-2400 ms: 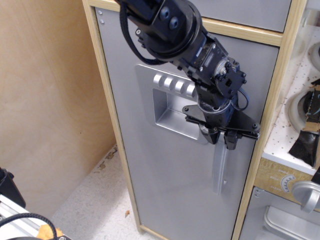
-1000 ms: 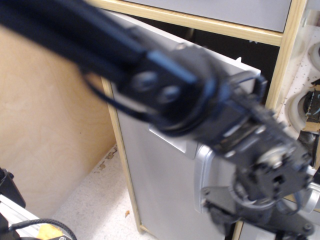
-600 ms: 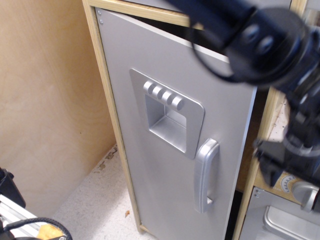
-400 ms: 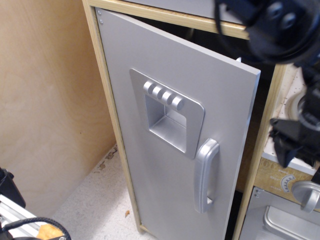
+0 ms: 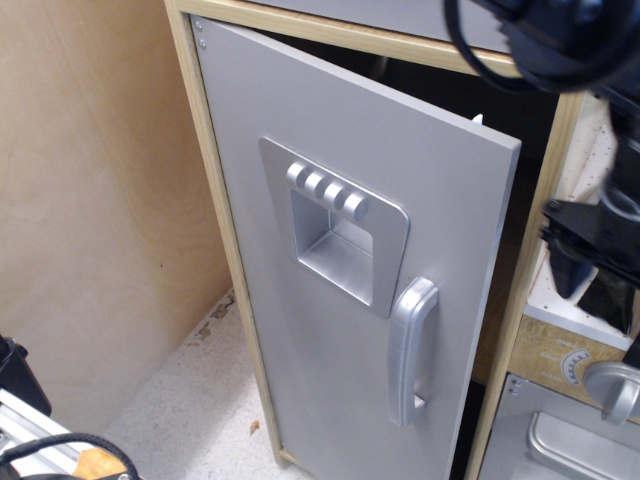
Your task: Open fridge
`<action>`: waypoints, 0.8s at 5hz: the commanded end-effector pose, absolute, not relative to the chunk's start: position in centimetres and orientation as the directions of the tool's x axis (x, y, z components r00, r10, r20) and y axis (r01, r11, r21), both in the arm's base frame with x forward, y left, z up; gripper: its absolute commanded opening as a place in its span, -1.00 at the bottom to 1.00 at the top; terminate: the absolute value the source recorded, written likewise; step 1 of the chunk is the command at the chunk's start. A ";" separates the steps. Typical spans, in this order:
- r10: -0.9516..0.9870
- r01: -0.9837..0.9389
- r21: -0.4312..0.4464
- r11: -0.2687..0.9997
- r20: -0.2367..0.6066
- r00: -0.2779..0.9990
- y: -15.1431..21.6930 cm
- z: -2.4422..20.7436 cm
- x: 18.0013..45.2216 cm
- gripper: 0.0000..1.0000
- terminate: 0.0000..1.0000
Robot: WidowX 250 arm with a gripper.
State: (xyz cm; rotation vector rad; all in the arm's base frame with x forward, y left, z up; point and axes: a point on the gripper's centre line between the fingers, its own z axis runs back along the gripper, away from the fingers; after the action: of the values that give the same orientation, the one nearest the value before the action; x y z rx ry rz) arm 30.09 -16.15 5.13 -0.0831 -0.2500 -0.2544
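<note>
One fridge [image 5: 340,250] door ajar, dark interior, contents not visible.

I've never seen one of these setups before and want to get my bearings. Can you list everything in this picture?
fridge door: one, matte silver, swung partly open with a dark gap at its right edge
dispenser panel: one, silver, recessed in the door's middle
buttons: four, silver, in a row along the panel's top
handle: one, curved silver, vertical, lower right of the door
cabinet frame: light wood, around the door
oven door: one, silver, bottom right corner
knob: one, silver, above the oven door
wall panel: plywood, left
floor: pale speckled, bottom left
gripper: one, black, right edge, apart from the handle; blurred, so open or shut is unclear
</note>
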 end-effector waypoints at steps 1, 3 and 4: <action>-0.190 0.199 -0.014 0.980 0.250 0.950 -14.0 6.1 29.5 1.00 -1.00; -0.060 0.066 -0.029 0.997 0.180 0.982 -13.7 6.3 24.8 1.00 -1.00; 0.012 -0.010 -0.020 1.000 0.139 0.990 -13.2 6.4 23.1 1.00 -1.00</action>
State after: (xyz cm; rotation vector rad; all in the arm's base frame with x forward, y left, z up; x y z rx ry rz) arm 22.80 -11.75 4.85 0.0061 -0.0947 0.0124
